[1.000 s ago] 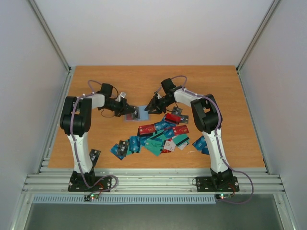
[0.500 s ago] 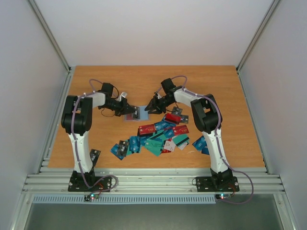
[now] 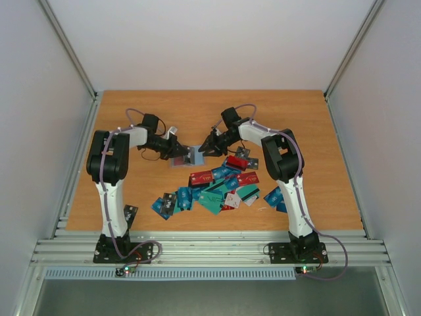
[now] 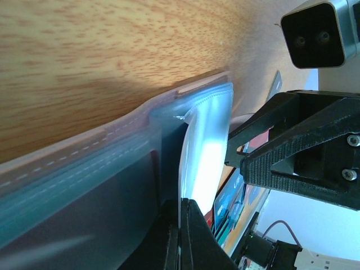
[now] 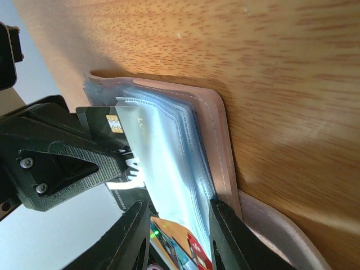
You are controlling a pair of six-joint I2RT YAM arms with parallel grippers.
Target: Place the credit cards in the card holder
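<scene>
The card holder (image 3: 186, 158) lies open on the table between my two grippers, tan cover down and light blue pockets (image 4: 112, 163) up. My left gripper (image 3: 174, 150) is shut on a dark credit card (image 5: 104, 121) with a gold chip. In the left wrist view that card (image 4: 205, 157) stands edge-on from my left gripper (image 4: 181, 205), its far end in a blue pocket. My right gripper (image 3: 205, 147) is at the holder's right edge. Its jaws stand apart around the fanned pocket leaves (image 5: 169, 163), one finger (image 5: 225, 230) against the tan cover (image 5: 216, 129).
Several loose credit cards (image 3: 217, 184) in red, blue, teal and black lie scattered in front of the holder. One more card (image 3: 129, 214) lies beside the left arm's base. The right wrist camera (image 4: 315, 34) hangs close above the holder.
My left gripper has crept slightly to the right with the card, toward the holder. The right arm has not moved.
</scene>
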